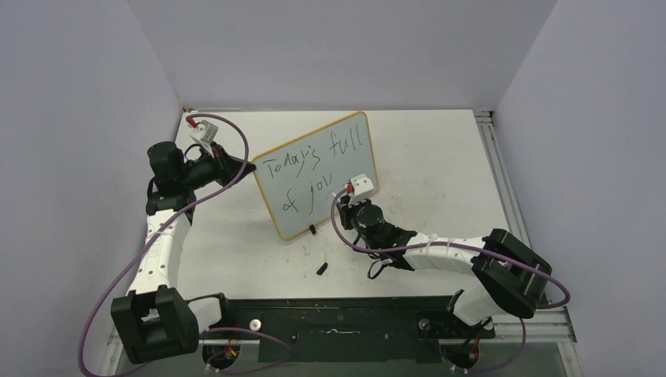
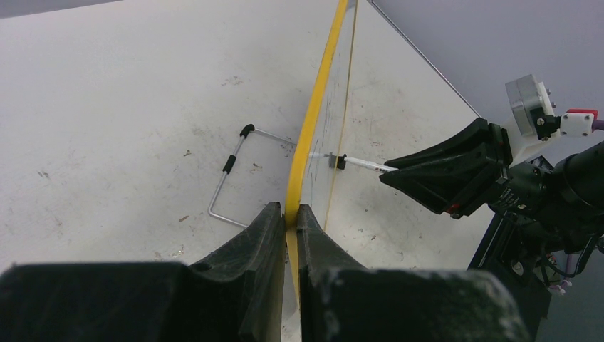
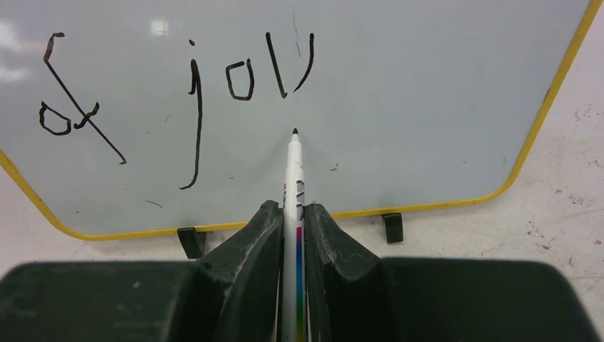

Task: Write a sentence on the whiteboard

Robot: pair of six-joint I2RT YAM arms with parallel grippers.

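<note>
We find the whiteboard (image 1: 345, 169) standing on the table (image 1: 428, 157), its frame edge pinched tight in the left gripper (image 2: 288, 214). The right gripper (image 3: 292, 210) is clamped on the marker (image 3: 293, 160), tip just below the last letter of the sentence (image 3: 198, 121), which lacks its tail. Risk: heavy tip pressure could pivot the board in that single pinch and skew the stroke.

I have the board (image 1: 314, 169) standing mid-table (image 1: 440, 157), towards the far edge. My left gripper (image 2: 287, 214) clamps its left edge. My right gripper (image 3: 292, 214) sits before its right half, marker (image 3: 293, 162) tip just below the writing (image 3: 197, 114). A cap (image 1: 322, 268) lies before the board.
</note>
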